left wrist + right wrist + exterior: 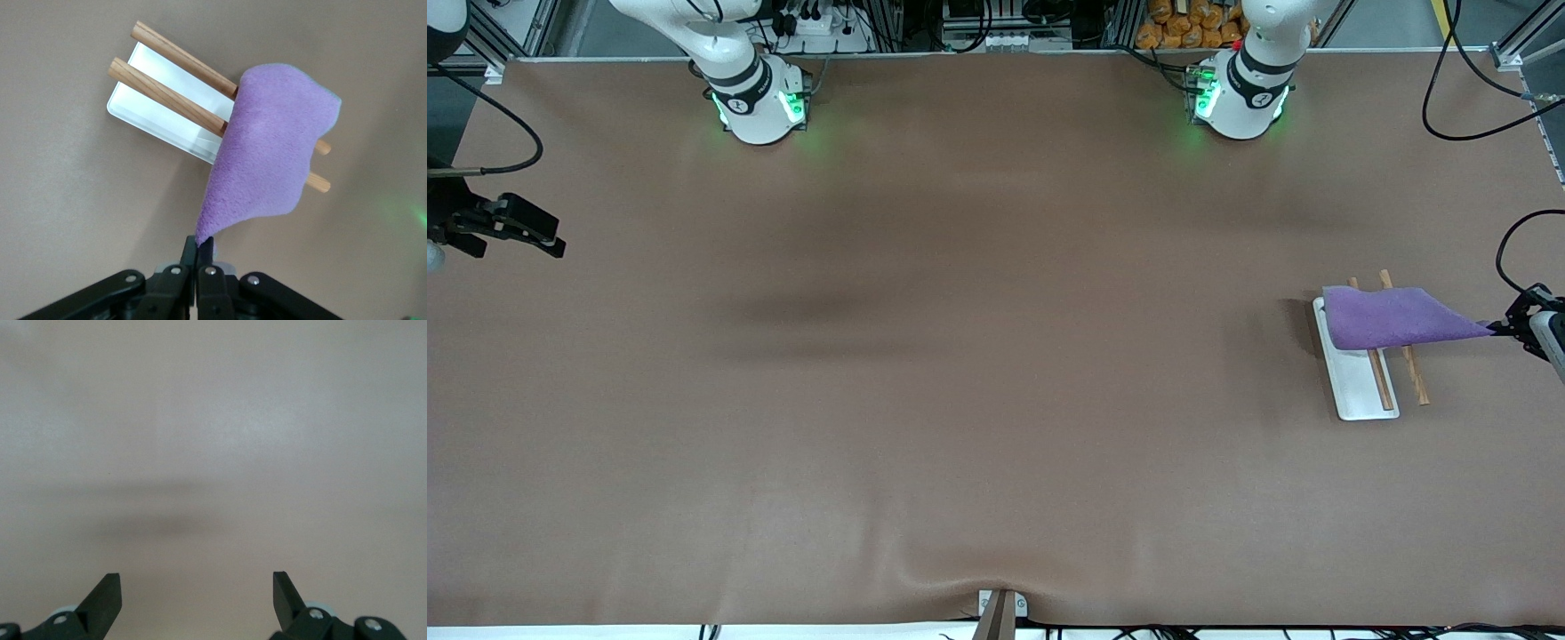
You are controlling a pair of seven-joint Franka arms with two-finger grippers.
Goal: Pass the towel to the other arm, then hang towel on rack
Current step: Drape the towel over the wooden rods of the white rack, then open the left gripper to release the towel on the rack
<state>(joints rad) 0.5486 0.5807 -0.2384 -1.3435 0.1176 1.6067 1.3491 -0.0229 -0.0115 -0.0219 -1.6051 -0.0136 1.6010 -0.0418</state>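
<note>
The towel [1392, 317] hides the middle of the rack's [1353, 378] rods.

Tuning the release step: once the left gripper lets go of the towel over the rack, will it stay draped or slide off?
Likely floppy: the towel sags from one corner pinched in the left gripper and folds over the rack rods. Probably light, since the rack sits flat under it. It may slip, as most cloth hangs toward the gripper. The right gripper waits open.
</note>
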